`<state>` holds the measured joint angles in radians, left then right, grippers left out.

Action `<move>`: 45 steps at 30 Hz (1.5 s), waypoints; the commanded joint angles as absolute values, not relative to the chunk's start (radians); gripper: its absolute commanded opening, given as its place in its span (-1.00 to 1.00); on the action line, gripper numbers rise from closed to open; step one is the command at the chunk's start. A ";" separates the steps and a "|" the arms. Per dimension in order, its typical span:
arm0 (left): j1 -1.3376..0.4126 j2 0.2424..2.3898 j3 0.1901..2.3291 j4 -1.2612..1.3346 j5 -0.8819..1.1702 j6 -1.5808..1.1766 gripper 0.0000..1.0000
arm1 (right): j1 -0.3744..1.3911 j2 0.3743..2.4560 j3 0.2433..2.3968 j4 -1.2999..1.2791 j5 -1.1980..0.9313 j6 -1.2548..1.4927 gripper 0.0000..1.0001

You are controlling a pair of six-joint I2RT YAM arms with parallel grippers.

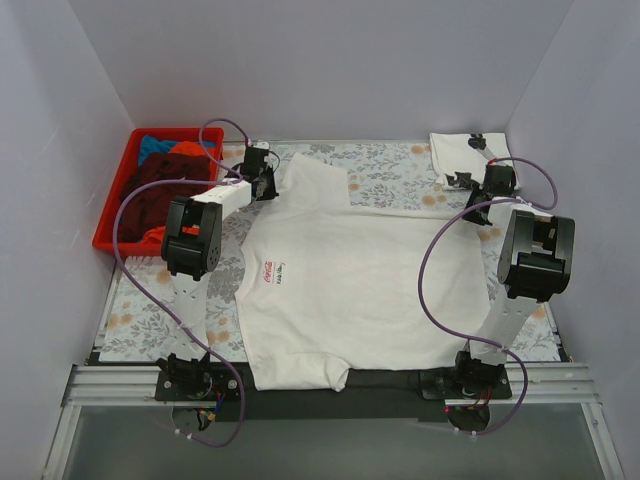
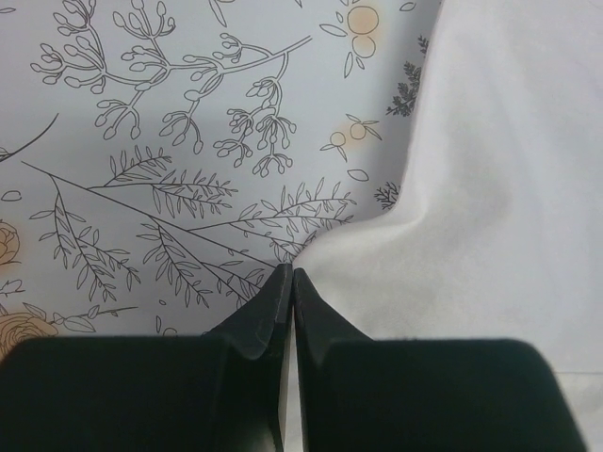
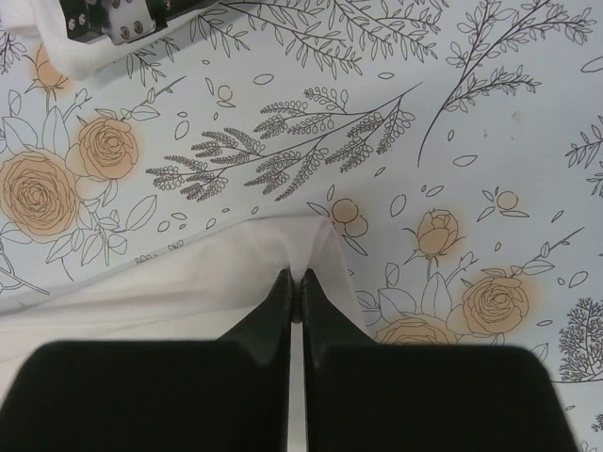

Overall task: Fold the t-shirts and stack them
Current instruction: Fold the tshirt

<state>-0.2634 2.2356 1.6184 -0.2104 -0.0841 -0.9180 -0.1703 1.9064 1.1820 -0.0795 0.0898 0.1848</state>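
The white red-logo t-shirt [image 1: 350,290] is pinched at 11 o'clock by the left gripper [image 2: 287,274], at 2 o'clock by the right gripper [image 3: 293,274].

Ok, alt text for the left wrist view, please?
The left tool, shut, pinches the edge of the white t-shirt at bottom centre. The shirt fills the right side; a floral table cover fills the left.
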 commanded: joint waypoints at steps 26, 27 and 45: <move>-0.203 2.099 1.666 -0.262 -0.097 -0.930 -1.00 | -0.179 1.836 1.232 -0.061 0.089 0.183 -0.97; -0.202 2.092 1.655 -0.261 -0.097 -0.931 -1.00 | -0.181 1.826 1.226 -0.061 0.089 0.183 -0.97; -0.192 1.971 1.568 -0.242 -0.121 -0.936 -1.00 | -0.193 1.758 1.226 -0.118 0.063 0.230 -0.97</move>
<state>-0.2077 2.0842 1.5921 -0.2554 -0.0875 -0.9348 -0.1768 1.8256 1.2278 -0.1089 0.0486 0.2115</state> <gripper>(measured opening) 0.008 0.032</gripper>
